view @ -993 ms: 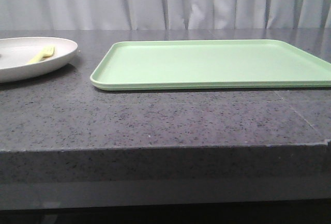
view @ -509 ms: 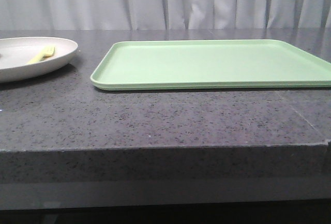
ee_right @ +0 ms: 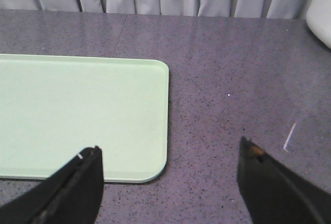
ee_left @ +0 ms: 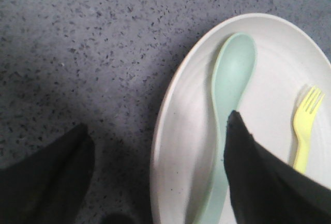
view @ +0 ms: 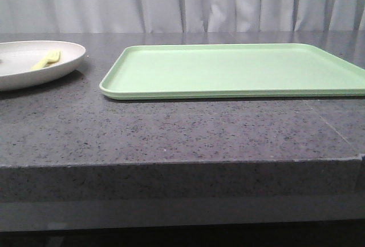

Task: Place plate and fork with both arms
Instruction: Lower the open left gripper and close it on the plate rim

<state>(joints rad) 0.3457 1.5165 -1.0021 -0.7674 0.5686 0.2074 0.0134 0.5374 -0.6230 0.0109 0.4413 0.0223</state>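
Note:
The off-white plate (view: 34,67) sits at the far left of the dark stone table, with the yellow fork (view: 48,60) lying in it. In the left wrist view the plate (ee_left: 181,131) holds the fork (ee_left: 305,125) and a pale green spoon (ee_left: 230,94). My left gripper (ee_left: 158,131) is open and straddles the plate's rim, one finger over the table, the other over the spoon's handle. My right gripper (ee_right: 168,154) is open and empty above the table by the tray's corner. Neither gripper shows in the front view.
A large light-green tray (view: 239,70) lies in the middle and right of the table; its corner shows in the right wrist view (ee_right: 103,115). A white object (ee_right: 320,22) stands at the far edge. Grey curtains hang behind.

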